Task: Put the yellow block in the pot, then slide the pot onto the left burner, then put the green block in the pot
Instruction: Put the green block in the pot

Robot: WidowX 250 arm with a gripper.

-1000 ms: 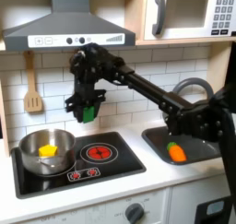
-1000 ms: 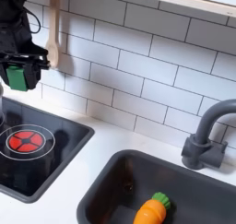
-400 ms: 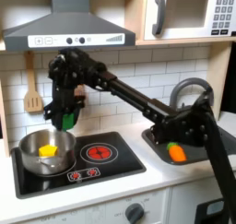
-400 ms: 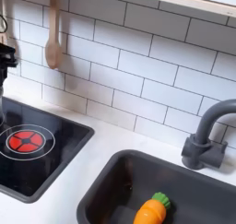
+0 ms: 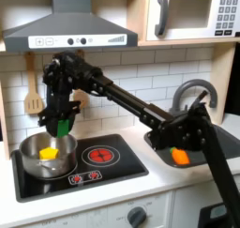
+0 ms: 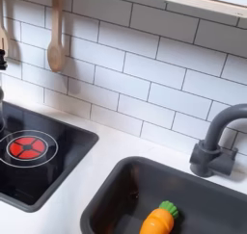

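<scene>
Green block (image 5: 63,125) hangs pinched in the gripper (image 5: 62,129), just above the pot (image 5: 45,153) and over its far rim in the first exterior view. I judge it light, rigid plastic with smooth faces — easy to lift, though it could slip if nipped by a corner, so flat opposite sides are the place to hold it, as the fingers appear to now. It looks near cube-like, so it has no clear long axis; its exact tilt is too small to tell.

Inside the pot lies the yellow block (image 5: 50,153), and the pot sits over the left burner, hiding it, on the black stovetop (image 5: 131,165). The other burner (image 5: 99,156) beside it lies bare, seen in both exterior views (image 6: 24,146). An orange carrot toy (image 6: 155,221) lies in the sink (image 6: 111,189), well apart from the work — only the release seems left.
</scene>
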